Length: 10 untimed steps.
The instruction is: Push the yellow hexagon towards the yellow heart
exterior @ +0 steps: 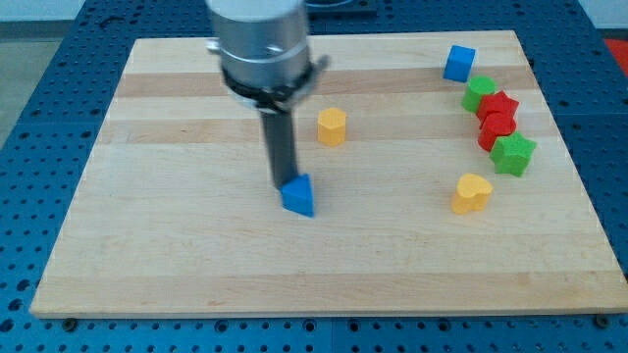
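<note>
The yellow hexagon (332,126) sits near the board's middle, a little toward the view's top. The yellow heart (472,193) lies to its lower right, well apart from it. My tip (284,184) is at the end of the dark rod, to the lower left of the hexagon and not touching it. The tip is right against the upper left of a blue triangle (299,196); whether they touch is hard to tell.
At the view's upper right are a blue cube (458,63) and a tight cluster: a green block (479,93), two red blocks (499,106) (496,128) and another green block (513,154). The wooden board (147,245) lies on a blue table.
</note>
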Available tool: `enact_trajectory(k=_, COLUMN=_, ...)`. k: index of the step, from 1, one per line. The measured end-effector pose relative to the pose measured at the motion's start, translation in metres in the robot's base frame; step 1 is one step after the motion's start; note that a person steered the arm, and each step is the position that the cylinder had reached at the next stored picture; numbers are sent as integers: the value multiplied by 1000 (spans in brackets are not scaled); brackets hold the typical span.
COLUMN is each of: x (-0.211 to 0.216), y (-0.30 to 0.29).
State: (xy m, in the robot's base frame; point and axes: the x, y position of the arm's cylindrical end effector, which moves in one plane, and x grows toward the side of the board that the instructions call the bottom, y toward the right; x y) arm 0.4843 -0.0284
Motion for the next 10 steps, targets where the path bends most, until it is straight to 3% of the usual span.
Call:
enact_trajectory(k=1, x=26, y=61)
enact_trajectory(k=2, x=35, y=82)
enact_trajectory(k=5, x=-24, y=-40)
enact_trajectory(k=6, x=-69, y=-95)
enact_trajectory(k=7, x=-113, y=-111)
enact_trajectory(k=8, x=-130, y=-88)
enact_trajectory(k=10, x=-122, y=-16)
